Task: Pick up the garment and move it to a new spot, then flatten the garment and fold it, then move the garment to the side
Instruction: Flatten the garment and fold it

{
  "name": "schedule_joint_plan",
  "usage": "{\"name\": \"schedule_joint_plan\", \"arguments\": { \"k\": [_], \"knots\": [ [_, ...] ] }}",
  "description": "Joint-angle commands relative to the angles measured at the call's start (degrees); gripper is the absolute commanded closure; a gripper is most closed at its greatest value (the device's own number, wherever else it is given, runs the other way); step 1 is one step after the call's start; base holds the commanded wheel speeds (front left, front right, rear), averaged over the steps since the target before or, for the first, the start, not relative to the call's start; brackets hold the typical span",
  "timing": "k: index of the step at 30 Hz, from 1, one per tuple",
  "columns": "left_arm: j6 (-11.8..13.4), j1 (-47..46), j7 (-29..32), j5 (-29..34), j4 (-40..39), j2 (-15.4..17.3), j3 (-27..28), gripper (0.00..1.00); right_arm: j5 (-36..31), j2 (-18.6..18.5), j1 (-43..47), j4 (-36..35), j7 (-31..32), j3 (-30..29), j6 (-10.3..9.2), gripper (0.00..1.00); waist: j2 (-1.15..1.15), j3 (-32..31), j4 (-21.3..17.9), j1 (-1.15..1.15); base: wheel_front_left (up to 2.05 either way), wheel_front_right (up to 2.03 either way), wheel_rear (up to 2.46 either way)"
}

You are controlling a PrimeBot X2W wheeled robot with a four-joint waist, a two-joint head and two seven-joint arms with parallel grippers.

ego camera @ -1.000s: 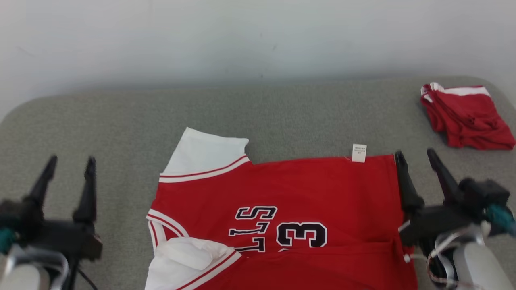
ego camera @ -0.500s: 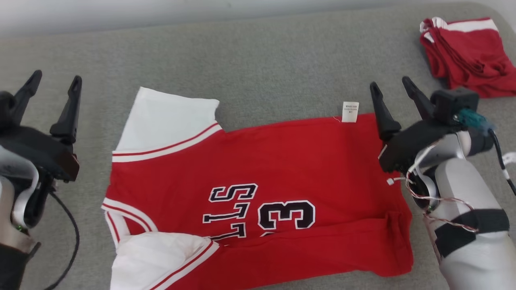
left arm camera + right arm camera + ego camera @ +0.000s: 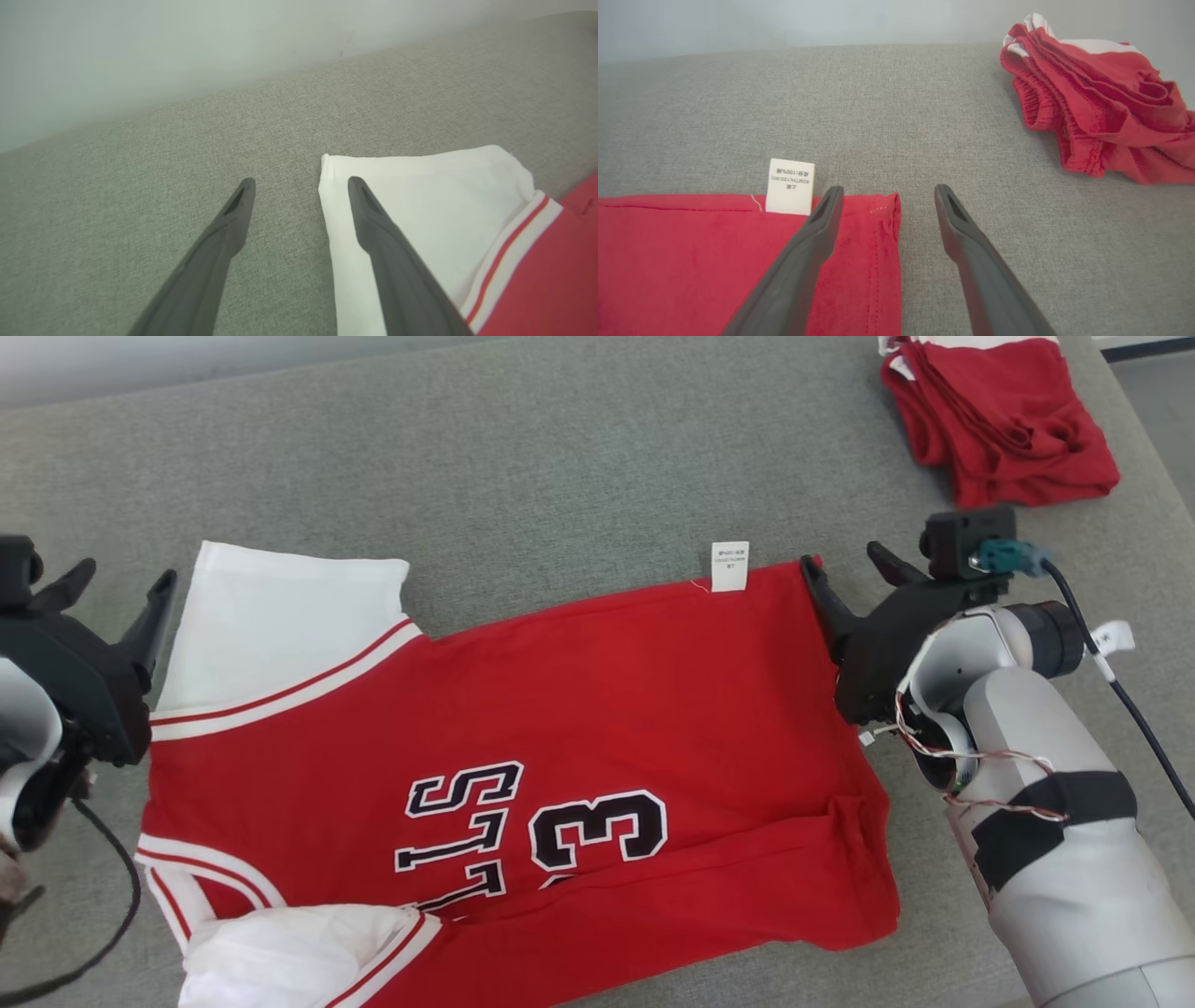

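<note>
Garment (image 3: 560,709) – a red jersey – lies spread on the grey surface (image 3: 560,457) between the two grippers, w/ its near edge folded over. Step in hand, I'd judge: pinch both far corners for the fold.

- **L gripper** (image 3: 301,182): jaws wide apart, empty. The white sleeve (image 3: 420,210) edge sits between its fingers.
- **R gripper** (image 3: 888,188): likewise spread and empty, straddling the red hem corner.

Drop both evenly, get each corner deep in, catch the full thickness and lift together so the cloth doesn't skew. Keep clear of the red pile (image 3: 1101,98) beyond R gripper.

Writing: chest shows "LLS" + "3", rest hidden by the fold. The label (image 3: 790,186) sits beside R gripper's left fingertip — upside down, "100%" readable, remainder too small.
</note>
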Motion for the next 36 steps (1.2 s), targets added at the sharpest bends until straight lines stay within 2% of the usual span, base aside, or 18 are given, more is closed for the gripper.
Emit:
{"name": "schedule_joint_plan", "arguments": {
  "k": [1, 5, 13, 22, 30, 31, 32, 33, 34, 35, 36],
  "knots": [
    [0.1, -1.4, 0.4, -0.7, 0.3, 0.6, -0.7, 0.0, 0.5, 0.4, -1.0, 0.6, 1.0, 0.4, 0.02, 0.0, -0.01, 0.5, -0.5, 0.0, 0.0, 0.0, 0.0],
    [0.1, -4.0, 2.8, -1.6, 2.3, 1.6, -3.7, 0.0, 1.3, 0.9, -3.1, 2.4, 3.7, 0.9, 0.02, 0.0, -0.01, 1.7, -0.9, 0.0, 0.0, 0.0, 0.0],
    [0.1, -9.1, 5.2, -4.2, 4.3, 1.3, -9.6, 0.0, 2.3, 2.0, -5.7, 5.2, 6.8, 2.4, 0.02, 0.0, -0.01, 2.6, -1.2, 0.0, 0.0, 0.0, 0.0],
    [0.1, -12.5, 6.6, -6.6, 6.6, 1.9, -14.7, 0.0, 2.5, 2.7, -7.4, 7.1, 8.7, 3.7, 0.02, 0.0, -0.01, 3.2, -2.3, 0.0, 0.0, 0.0, 0.0],
    [0.1, -14.0, 7.0, -8.7, 8.5, 1.8, -17.6, 0.0, 2.7, 3.1, -8.3, 7.1, 7.9, 4.9, 0.02, 0.0, -0.01, 4.0, -2.4, 0.0, 0.0, 0.0, 0.0],
    [0.1, -14.1, 7.3, -8.9, 8.9, 1.9, -18.0, 0.0, 2.7, 3.2, -8.5, 7.2, 7.8, 5.0, 0.02, 0.09, -0.01, 4.1, -2.4, 0.0, 0.0, 0.0, 0.0],
    [0.1, -14.2, 7.5, -9.0, 9.0, 1.8, -18.5, 0.2, 2.7, 3.3, -8.8, 7.2, 7.6, 5.2, 0.02, 0.55, -0.01, 4.2, -2.4, 0.0, 0.0, 0.0, 0.0],
    [0.1, -14.4, 7.3, -9.1, 9.2, 1.8, -18.8, 0.31, 2.6, 3.3, -8.9, 7.3, 7.6, 5.5, 0.02, 0.73, -0.01, 4.4, -2.3, 0.0, 0.0, 0.0, 0.0],
    [0.1, -14.7, 7.2, -9.4, 9.4, 1.8, -19.1, 0.56, 2.4, 3.3, -9.1, 7.5, 7.6, 5.7, 0.02, 1.0, -0.01, 4.6, -2.3, 0.0, 0.0, 0.0, 0.0],
    [0.1, -14.7, 7.3, -10.0, 9.3, 1.5, -19.5, 0.92, 2.2, 3.4, -9.3, 7.8, 7.7, 5.8, 0.02, 1.0, -0.01, 4.7, -2.2, 0.0, 0.0, 0.0, 0.0],
    [0.1, -14.8, 7.3, -10.7, 9.4, 1.3, -19.7, 1.0, 2.2, 3.4, -9.5, 8.0, 7.6, 5.8, 0.02, 1.0, -0.01, 4.8, -2.2, 0.0, 0.0, 0.0, 0.0]
  ]
}}
